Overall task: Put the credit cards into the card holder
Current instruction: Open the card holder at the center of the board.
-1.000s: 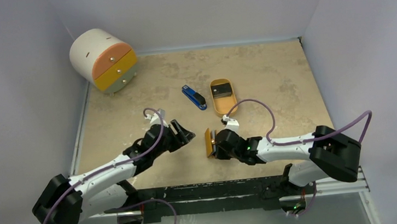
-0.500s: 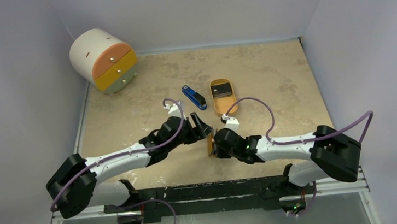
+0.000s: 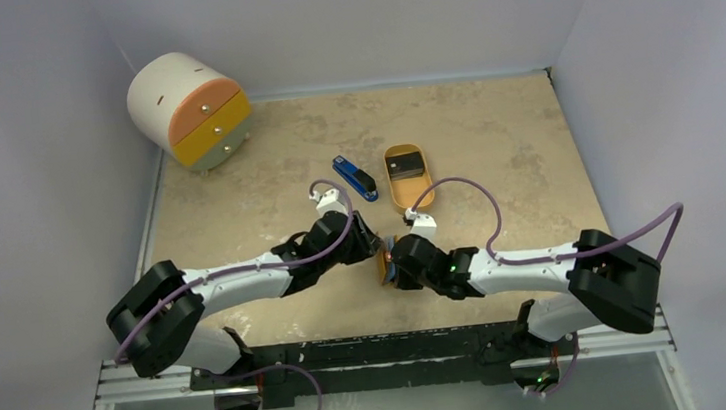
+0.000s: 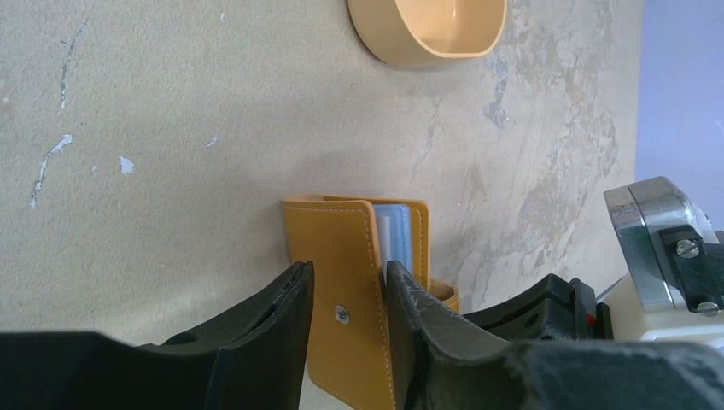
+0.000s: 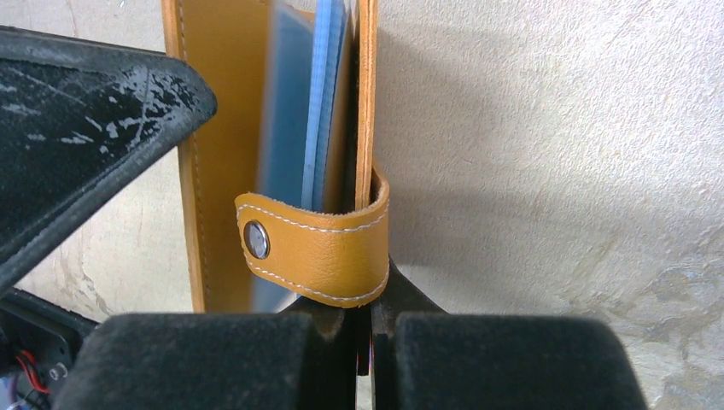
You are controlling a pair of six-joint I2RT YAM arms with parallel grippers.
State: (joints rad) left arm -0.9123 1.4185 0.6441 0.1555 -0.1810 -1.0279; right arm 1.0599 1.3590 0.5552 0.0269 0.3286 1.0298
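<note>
The right gripper [image 5: 363, 312] pinches 1 wall of the card holder [image 4: 341, 239], upright on edge on the table [image 3: 239, 207], and the left gripper [image 4: 346, 272] straddles its flap half-spread, gripping or not I cannot tell, so a hard tug could wrench it free while the credit cards [image 3: 406, 168] lie in the oval tray [image 3: 401, 199].

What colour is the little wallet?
The wallet is orange with white stitching; clearest in right wrist view.

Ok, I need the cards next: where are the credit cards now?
In the top view, the credit cards lie inside the oval orange tray, just right of the blue stapler, beyond the card holder.
</note>
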